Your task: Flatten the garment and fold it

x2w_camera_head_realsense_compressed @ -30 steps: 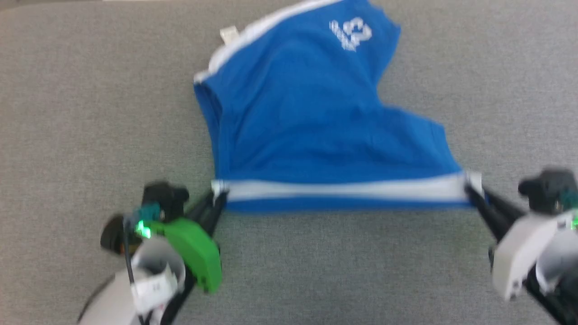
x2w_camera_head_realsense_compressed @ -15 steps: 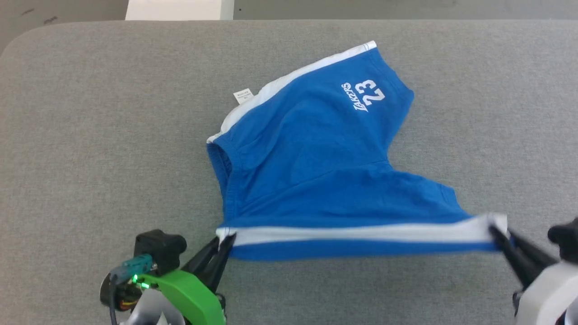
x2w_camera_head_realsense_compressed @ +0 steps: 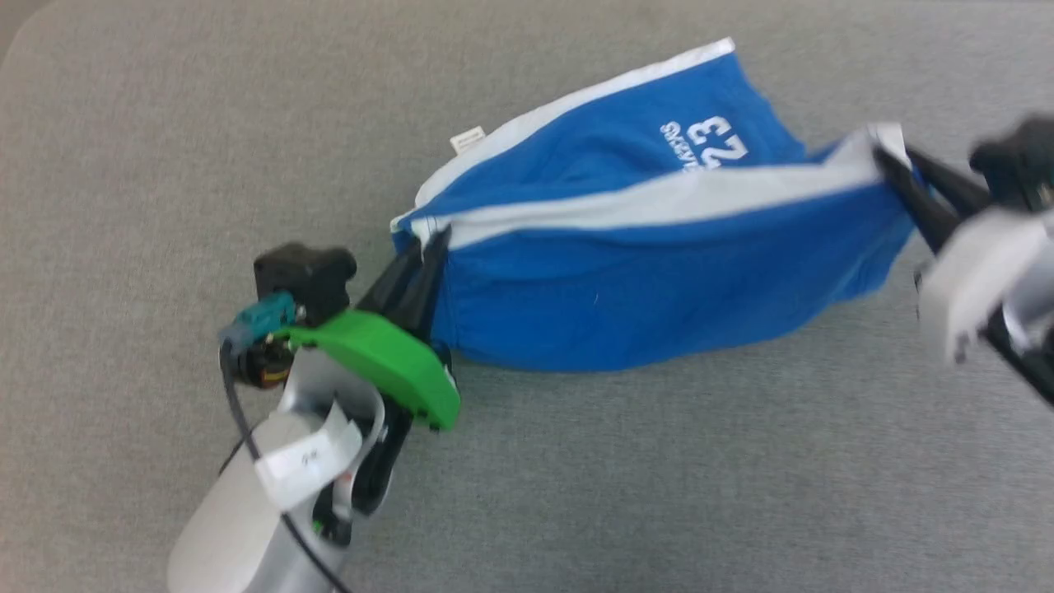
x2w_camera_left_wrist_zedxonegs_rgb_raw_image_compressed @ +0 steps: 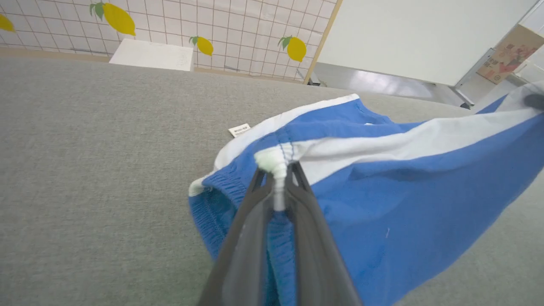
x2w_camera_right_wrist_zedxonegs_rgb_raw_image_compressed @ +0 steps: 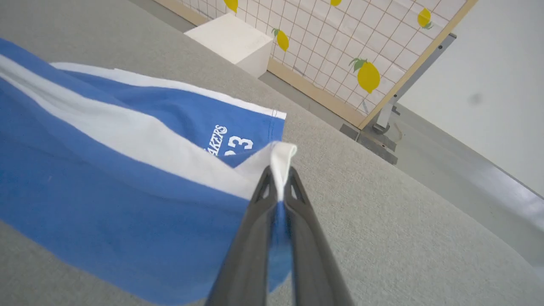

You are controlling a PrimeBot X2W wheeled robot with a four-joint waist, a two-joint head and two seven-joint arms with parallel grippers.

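The left gripper and right gripper, each clamped on an end of the white stripe, had swung that edge up and over the far leg, so the shorts, mid-surface, looked half folded.

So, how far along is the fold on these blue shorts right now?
Done: the left gripper and right gripper are each shut on one end of the white-striped edge of the garment. In hand: that edge is raised off the grey surface and hangs over the other half, whose far leg with the 23 print lies flat. Left: lay the edge down aligned, release, smooth, and likely fold again.
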